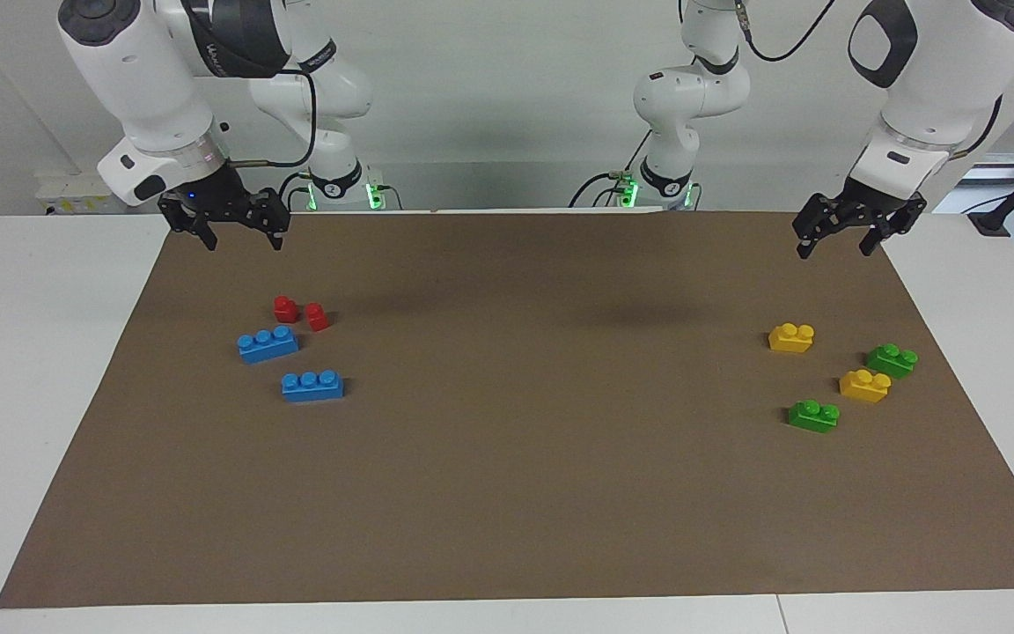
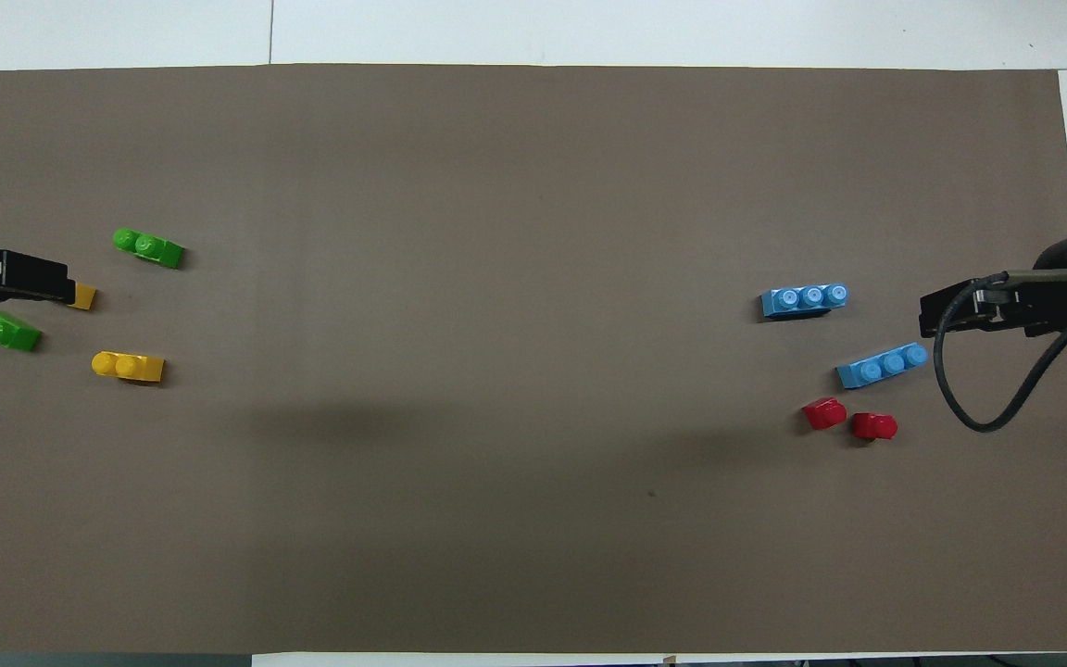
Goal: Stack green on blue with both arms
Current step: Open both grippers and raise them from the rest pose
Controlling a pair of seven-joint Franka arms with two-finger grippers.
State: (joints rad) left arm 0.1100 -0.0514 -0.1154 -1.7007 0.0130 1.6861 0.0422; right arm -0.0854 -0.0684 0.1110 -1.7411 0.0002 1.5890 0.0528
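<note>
Both small bright green two-stud plastic bricks lie at the left arm's end of the brown worktop, both light blue three-stud bricks at the right arm's end. Left gripper and right gripper hang spread wide, empty.

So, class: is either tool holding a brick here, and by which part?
Nothing is held. The left tool and right tool hang open and empty in the air; every brick lies on the brown mat.
</note>
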